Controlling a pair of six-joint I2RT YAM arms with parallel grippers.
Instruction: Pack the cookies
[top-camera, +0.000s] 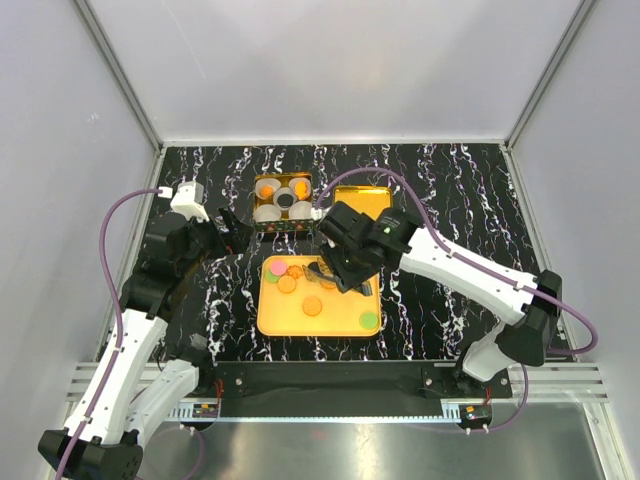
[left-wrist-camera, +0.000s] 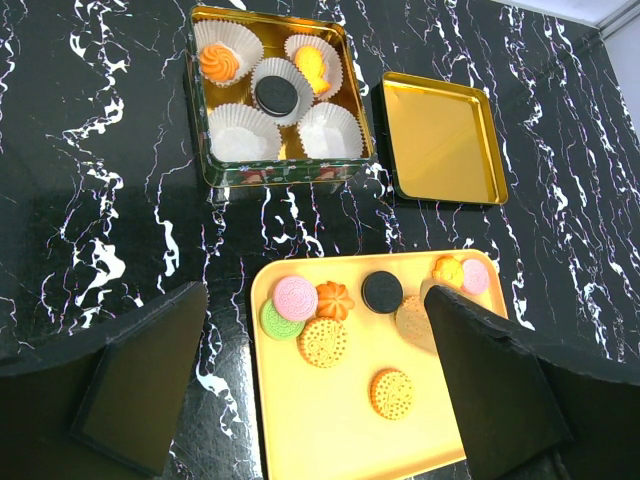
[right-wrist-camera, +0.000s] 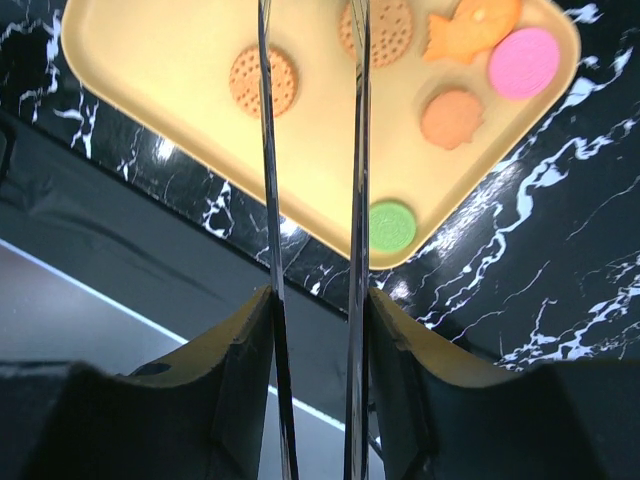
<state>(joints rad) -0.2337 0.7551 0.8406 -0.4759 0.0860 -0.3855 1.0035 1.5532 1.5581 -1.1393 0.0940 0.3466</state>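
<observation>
Right claw (top-camera: 345, 272): narrow-set over the tray (left-wrist-camera: 330, 440), and I cannot tell whether its tips pinch anything; best lowered square astride one disc, then carried to an empty cup (left-wrist-camera: 243, 133). Left claw (top-camera: 232, 232): wide, empty, above the table (left-wrist-camera: 100, 200). Cookies (left-wrist-camera: 325, 340): eleven on tray, three in tin (left-wrist-camera: 290, 172); cups five, two empty; lid (left-wrist-camera: 440, 140) one.

Bright even overhead light; glare on gold lid (left-wrist-camera: 443, 140), glossy table (left-wrist-camera: 120, 180); right wrist foregrnd blurry
</observation>
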